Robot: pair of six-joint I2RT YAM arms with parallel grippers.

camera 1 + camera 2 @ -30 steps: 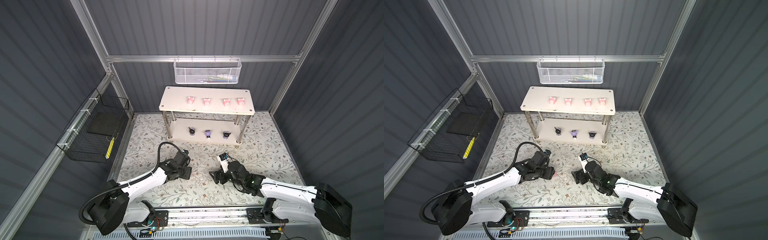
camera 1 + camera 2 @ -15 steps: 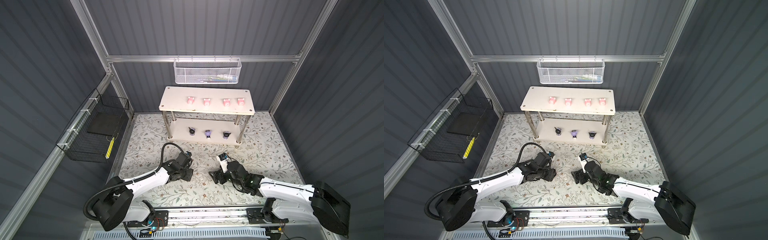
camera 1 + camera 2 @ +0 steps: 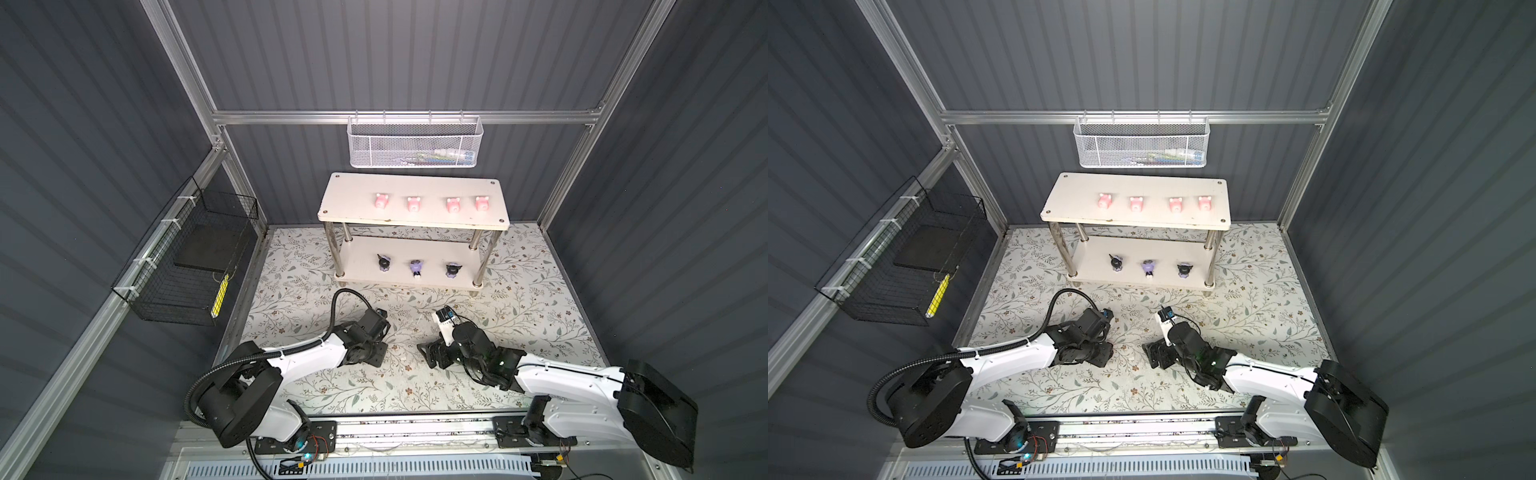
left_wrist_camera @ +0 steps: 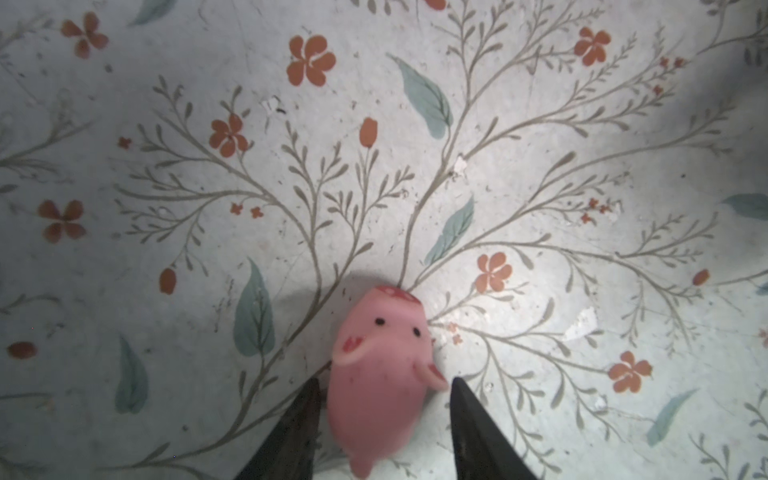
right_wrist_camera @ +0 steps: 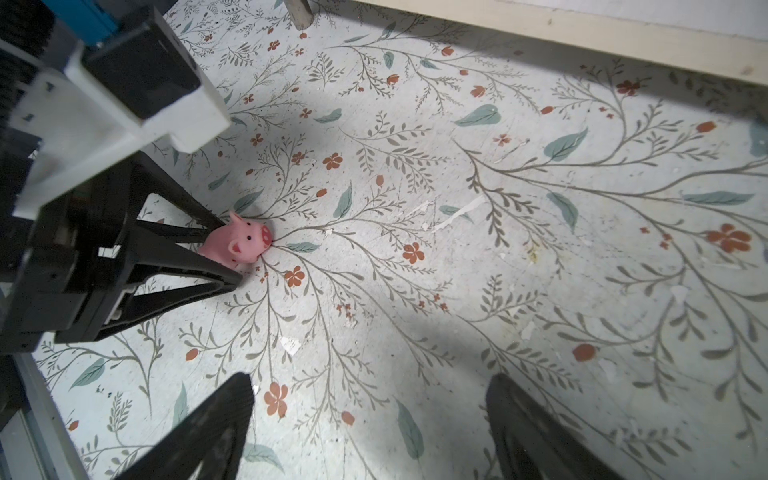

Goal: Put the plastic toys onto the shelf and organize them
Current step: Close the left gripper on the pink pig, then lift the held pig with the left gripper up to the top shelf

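Last toy left: pink pig (image 4: pixel 382 374), down on desk (image 4: pixel 540 124), in front of shelf (image 3: pixel 332 212) and well apart from it. Already up there: four pigs (image 3: pixel 414 203) in a row on top tier, three purple figs (image 3: pixel 416 267) on lower tier.

In L wrist view, lies right between the fingers of L claw (image 4: pixel 383 381): snout pointing away from claw, rear end back toward the palm. Long axis along the reach, short width across the jaws. Good lineup for a pinch on the flanks.

L claw approx half-wide, fingertips (image 4: pixel 307 399) just beside pig on both sides. Thin slivers of desk showing between, so prob. no grip yet; contact at the ear side can't be confirmed. Same in R wrist view: tips down at desk level, flanking pig.

R claw (image 5: pixel 370 382): wide, empty, low over desk, facing L claw across the middle. Near, but pig plainly L arm's.

Judged next: pinch, lift straight up, carry to bare board beside the top row.

Risk: soft rounded body, could squirt out snout-first if pinched too far back.
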